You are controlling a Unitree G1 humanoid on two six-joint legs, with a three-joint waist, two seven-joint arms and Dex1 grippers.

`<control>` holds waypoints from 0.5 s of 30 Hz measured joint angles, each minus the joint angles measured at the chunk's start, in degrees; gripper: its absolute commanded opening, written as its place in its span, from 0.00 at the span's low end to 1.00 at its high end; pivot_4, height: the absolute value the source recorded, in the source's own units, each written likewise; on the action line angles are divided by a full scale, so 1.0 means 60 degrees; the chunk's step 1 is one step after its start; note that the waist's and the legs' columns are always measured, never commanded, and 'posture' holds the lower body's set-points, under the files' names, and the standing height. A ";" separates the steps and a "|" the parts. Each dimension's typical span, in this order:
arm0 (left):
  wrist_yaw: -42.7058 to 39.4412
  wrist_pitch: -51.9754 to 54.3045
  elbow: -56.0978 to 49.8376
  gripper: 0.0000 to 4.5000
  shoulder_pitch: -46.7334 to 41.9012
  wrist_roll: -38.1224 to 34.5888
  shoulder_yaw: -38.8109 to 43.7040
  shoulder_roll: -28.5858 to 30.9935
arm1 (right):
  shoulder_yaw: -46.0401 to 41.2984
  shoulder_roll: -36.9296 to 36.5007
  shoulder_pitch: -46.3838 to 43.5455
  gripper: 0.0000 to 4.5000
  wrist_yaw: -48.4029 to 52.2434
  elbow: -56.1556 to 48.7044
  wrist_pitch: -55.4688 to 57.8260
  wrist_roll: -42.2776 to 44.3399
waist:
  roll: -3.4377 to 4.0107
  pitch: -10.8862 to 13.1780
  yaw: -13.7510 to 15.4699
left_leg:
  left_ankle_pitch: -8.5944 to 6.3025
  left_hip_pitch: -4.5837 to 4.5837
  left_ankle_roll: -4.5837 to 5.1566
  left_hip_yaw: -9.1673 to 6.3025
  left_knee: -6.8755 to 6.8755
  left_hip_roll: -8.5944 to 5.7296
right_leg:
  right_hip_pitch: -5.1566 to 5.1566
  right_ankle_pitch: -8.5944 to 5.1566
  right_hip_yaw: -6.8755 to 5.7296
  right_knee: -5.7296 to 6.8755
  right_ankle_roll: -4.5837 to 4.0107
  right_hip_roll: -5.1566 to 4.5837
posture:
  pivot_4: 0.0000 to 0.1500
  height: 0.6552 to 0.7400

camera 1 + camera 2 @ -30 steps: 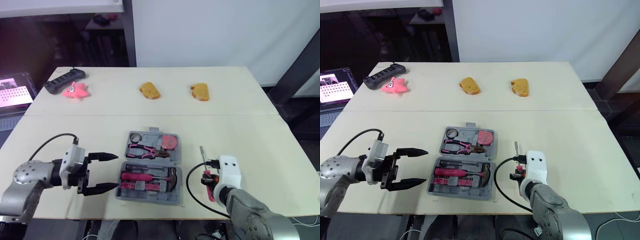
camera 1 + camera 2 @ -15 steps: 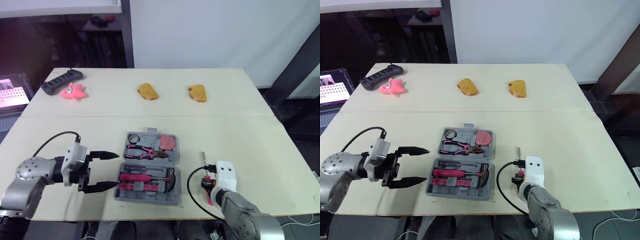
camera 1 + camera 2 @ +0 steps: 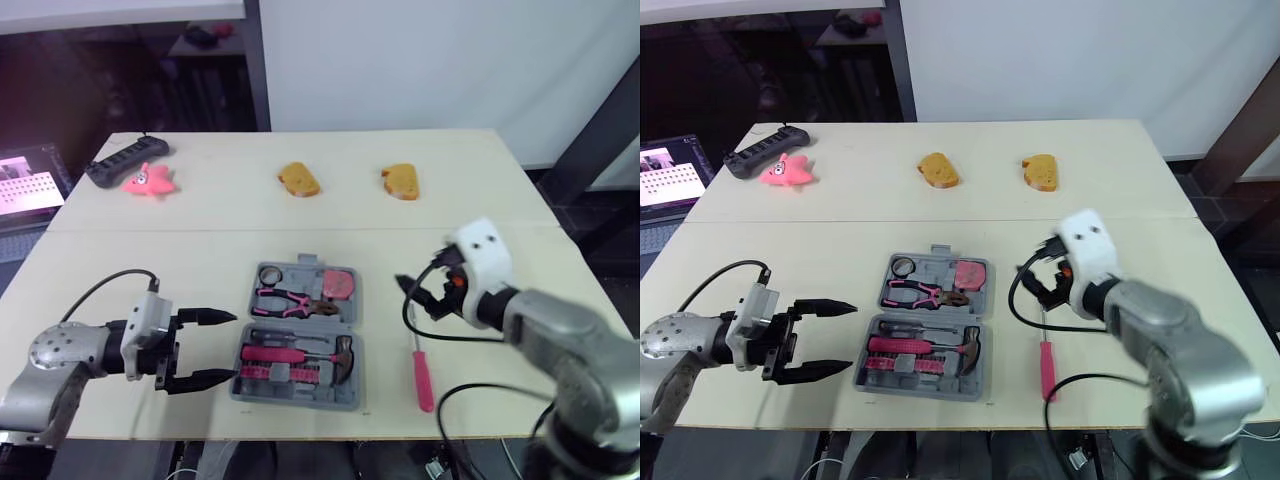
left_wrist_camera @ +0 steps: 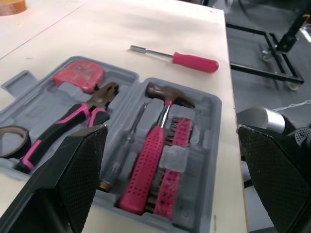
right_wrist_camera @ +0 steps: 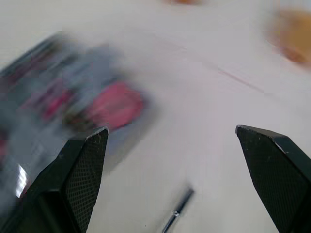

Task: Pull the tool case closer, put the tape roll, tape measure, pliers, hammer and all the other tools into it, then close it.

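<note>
Left eye view: your right gripper (image 3: 418, 297) has come up off the table. A second ago it sat low at the pink screwdriver (image 3: 422, 372); now it hangs right of the tool case (image 3: 300, 335), level with the case's back half. The screwdriver lies flat on the table (image 3: 520, 250) just right of the case's front half, not touching it, in about the same place as before. So the grab came away empty, and I judge you need a second try. Your left gripper (image 3: 228, 346) has not moved: it is just left of the case's front half, fingers spread, nothing in them.

Right eye view: the case is open flat. The tape roll (image 3: 902, 266), pliers (image 3: 923, 291) and tape measure (image 3: 973, 272) are in the back half. The hammer (image 3: 930, 347) is in the front half. The screwdriver is the one tool outside the case, and the lid is not closed.

Left wrist view: the left fingers (image 4: 82, 160) stand wide apart, aimed across the case. All seated tools are snug in their slots, with the screwdriver on the table beyond the case.

Right wrist view: the right fingers (image 5: 80, 170) are spread wide with nothing between them. The screwdriver's metal shaft lies on the table below, with the case off to one side.
</note>
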 measured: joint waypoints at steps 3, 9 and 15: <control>-0.0072 0.0039 -0.0306 1.00 0.0143 -0.0095 0.0012 0.0023 | 0.2371 -0.2460 0.0185 0.99 0.2906 0.0962 -0.4357 -0.1265 | -0.0011 0.0002 -0.0057 | -0.0042 -0.0008 0.0074 0.0019 0.0008 0.0000 | 0.0005 -0.0011 -0.0001 -0.0026 0.0017 -0.0008 | 1.00 1.00; -0.0359 0.0282 -0.1127 1.00 0.0653 -0.0399 0.0151 0.0549 | 0.5277 -0.2994 -0.0910 0.99 0.5932 0.4924 -1.3142 -0.5700 | -0.0025 0.0018 -0.0131 | -0.0047 0.0011 0.0082 0.0046 0.0022 0.0002 | 0.0003 -0.0006 0.0011 -0.0012 0.0013 -0.0010 | 1.00 1.00; -0.0214 0.0536 -0.1519 1.00 0.0960 -0.0574 0.0319 0.0597 | 0.5978 -0.2173 -0.1622 0.99 0.6168 0.6826 -1.7121 -0.7802 | -0.0015 0.0030 -0.0068 | -0.0035 0.0010 0.0061 0.0041 0.0060 0.0002 | 0.0016 -0.0005 0.0011 0.0013 0.0008 -0.0008 | 1.00 1.00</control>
